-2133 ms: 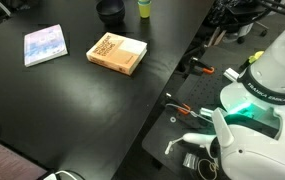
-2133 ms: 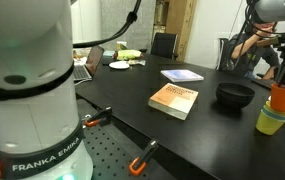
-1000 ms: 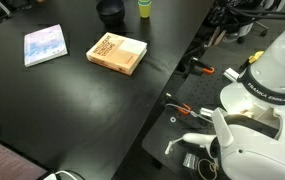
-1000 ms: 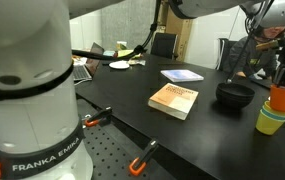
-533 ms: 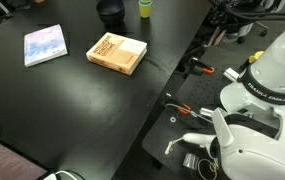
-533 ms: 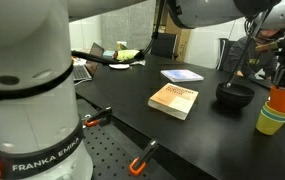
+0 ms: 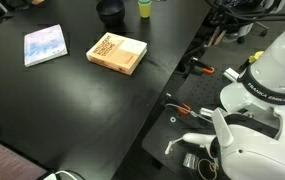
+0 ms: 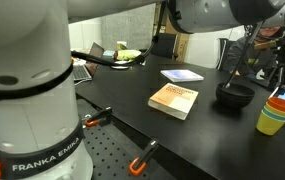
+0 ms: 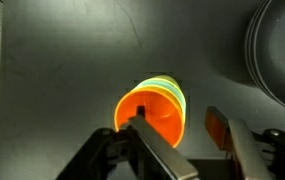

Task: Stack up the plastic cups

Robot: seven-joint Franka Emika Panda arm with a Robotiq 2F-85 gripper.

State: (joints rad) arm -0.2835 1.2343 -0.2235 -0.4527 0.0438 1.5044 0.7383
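Note:
The plastic cups stand nested in one stack (image 9: 152, 112), an orange cup innermost and yellow-green rims around it. In both exterior views the stack (image 8: 274, 114) (image 7: 144, 8) rests on the black table beside the dark bowl (image 8: 235, 95). My gripper (image 9: 197, 150) is directly over the stack and open. One finger (image 9: 152, 152) crosses the orange cup's mouth, and the other finger (image 9: 244, 148), with its orange pad, stands outside the cup wall with a gap of table showing. Nothing is gripped.
A tan book (image 7: 117, 53) (image 8: 174, 100) and a blue booklet (image 7: 45, 45) (image 8: 182, 75) lie on the black table (image 7: 72, 110). The dark bowl (image 9: 278, 50) sits close beside the stack. The robot base (image 7: 257, 100) and the table edge with tools are nearby.
The orange cup now sits lower, down in the yellow cups. The arm has shifted over the stack.

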